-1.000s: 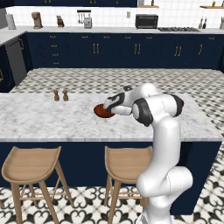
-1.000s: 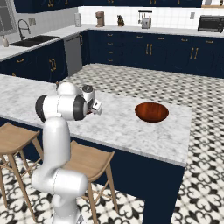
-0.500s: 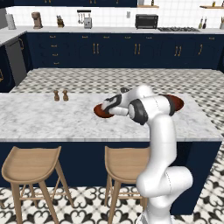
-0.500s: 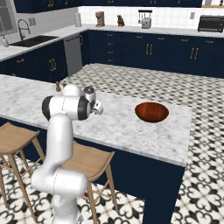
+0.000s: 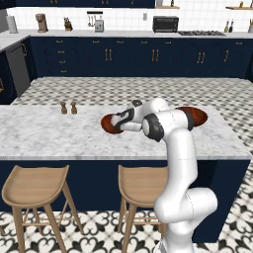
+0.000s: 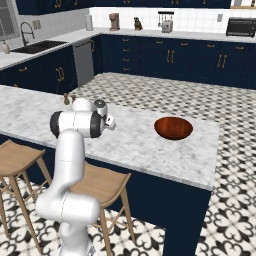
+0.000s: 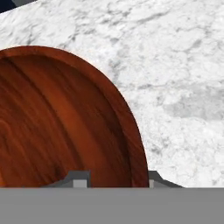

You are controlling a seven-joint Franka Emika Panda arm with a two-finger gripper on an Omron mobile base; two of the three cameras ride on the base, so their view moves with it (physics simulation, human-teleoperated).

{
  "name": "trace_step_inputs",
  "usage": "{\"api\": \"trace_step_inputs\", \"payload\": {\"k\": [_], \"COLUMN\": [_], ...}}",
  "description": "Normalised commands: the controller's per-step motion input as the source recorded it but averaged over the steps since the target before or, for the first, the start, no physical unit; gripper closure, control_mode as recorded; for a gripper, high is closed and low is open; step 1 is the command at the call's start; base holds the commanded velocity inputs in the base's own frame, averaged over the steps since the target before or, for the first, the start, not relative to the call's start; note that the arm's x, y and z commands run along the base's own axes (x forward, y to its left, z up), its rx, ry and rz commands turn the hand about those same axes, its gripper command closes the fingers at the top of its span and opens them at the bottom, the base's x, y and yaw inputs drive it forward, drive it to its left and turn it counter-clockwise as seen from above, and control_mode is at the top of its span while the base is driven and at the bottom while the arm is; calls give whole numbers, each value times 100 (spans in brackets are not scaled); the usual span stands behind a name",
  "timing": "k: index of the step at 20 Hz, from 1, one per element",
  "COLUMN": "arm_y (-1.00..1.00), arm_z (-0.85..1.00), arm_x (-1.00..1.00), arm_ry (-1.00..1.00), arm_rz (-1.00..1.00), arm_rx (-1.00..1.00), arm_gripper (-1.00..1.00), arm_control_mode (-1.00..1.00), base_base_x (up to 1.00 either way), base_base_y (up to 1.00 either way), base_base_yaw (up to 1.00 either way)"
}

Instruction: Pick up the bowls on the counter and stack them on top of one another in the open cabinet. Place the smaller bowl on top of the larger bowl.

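Left base view, bowls: one reddish-brown bowl (image 5: 109, 123) lies on the marble worktop (image 5: 44, 136) near its middle, partly hidden by the tool (image 5: 118, 120); a second bowl (image 5: 196, 116) sits further right, behind the arm's elbow. Which of the two is wider I cannot tell from here.
Left base view, arm: it rises from the lower right, folds at a dark elbow and reaches leftward, almost level, low over the worktop. Two small shakers (image 5: 68, 107) stand well left of the bowl.
Right base view, bowl: a wide bowl (image 6: 173, 128) with a dark inside rests on the worktop's right part, well apart from the arm. The forearm points toward it, to the right.
Hand view, bowl: the rim (image 7: 127, 127) curves up between the two finger tips; one tip (image 7: 78, 178) stands inside the bowl, the other (image 7: 154, 179) outside on the marble side.
Tool state: narrow-to-medium opening, straddling the rim; whether the fingers already press the wall I cannot tell.
Step in hand: gripping this bowl by its rim, by my reading.
Doing it well: seat the fingers deep over the rim before closing, close squarely, then lift straight so the glossy wall does not slip or tip.
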Motion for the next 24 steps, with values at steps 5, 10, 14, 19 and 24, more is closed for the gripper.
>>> {"api": "trace_step_inputs", "payload": {"k": [5,10,14,19,24], "arm_y": [0,0,0,0,0], "arm_z": [6,6,21,33,39], "arm_x": [0,0,-18,-19,-9], "arm_ry": [-12,-7,-3,6,12], "arm_rz": [0,-1,-18,-26,-26], "arm_rx": [1,1,15,0,7], "arm_gripper": [100,100,100,100,100], "arm_control_mode": [-100,-100,-100,-100,-100], "base_base_x": [0,0,0,0,0], "base_base_y": [0,0,0,0,0], "base_base_yaw": [0,0,0,0,0]}}
